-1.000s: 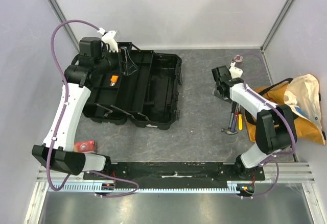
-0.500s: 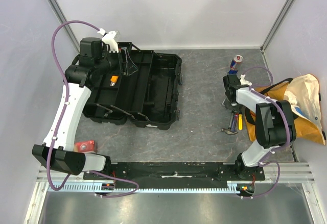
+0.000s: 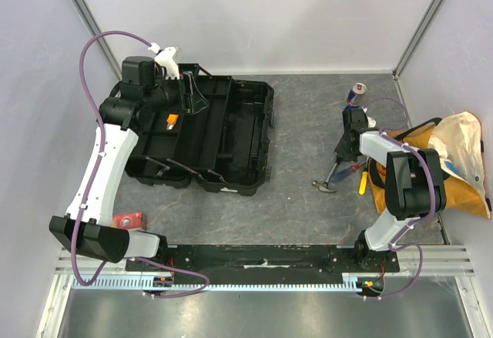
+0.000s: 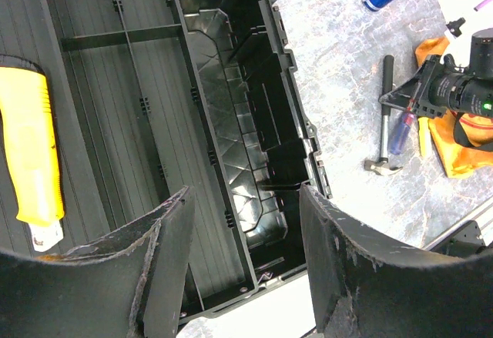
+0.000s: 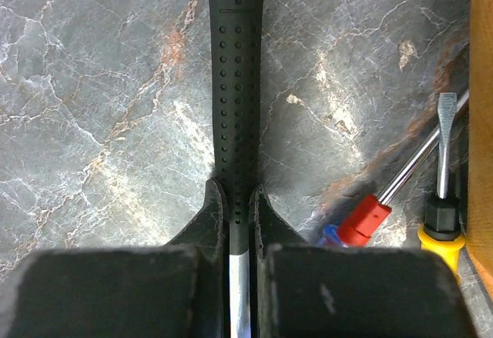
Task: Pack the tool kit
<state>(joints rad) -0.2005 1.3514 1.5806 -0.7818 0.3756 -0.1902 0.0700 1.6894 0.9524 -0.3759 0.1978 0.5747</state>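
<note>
In the top view the black toolbox (image 3: pixel 231 126) lies open in the left-centre of the frame, and the left gripper (image 3: pixel 189 95) hangs over its upper middle. From there we cannot judge its opening. The left wrist view settles it: the two fingers (image 4: pixel 166 269) stand moderately apart with nothing between them, and the ribbed inside of the toolbox (image 4: pixel 231 122) shows below. This view also shows a yellow utility knife (image 4: pixel 31 153) lying in a compartment at the left edge, which from above is only a small orange spot (image 3: pixel 172 119). At the right-centre of the top view the right gripper (image 3: pixel 344 152) points down at the hammer (image 3: pixel 330 178), whose steel head lies on the grey table (image 3: pixel 300 153), toward the lower left of the gripper. The right wrist view gives the grip itself: the fingers (image 5: pixel 209 215) are pressed narrow on both sides of the black dimpled handle of the hammer (image 5: pixel 236 84). We cannot tell whether the handle is off the table. To the right of it lie a red-handled screwdriver (image 5: pixel 362 215) and a yellow-handled screwdriver (image 5: pixel 441 230), just beside the orange fabric bag (image 5: pixel 484 122). Only the top view shows the whole bag (image 3: pixel 454 161), the drink can (image 3: pixel 358 92) standing behind the gripper, and a small red object (image 3: pixel 127 220) at the lower left.
</note>
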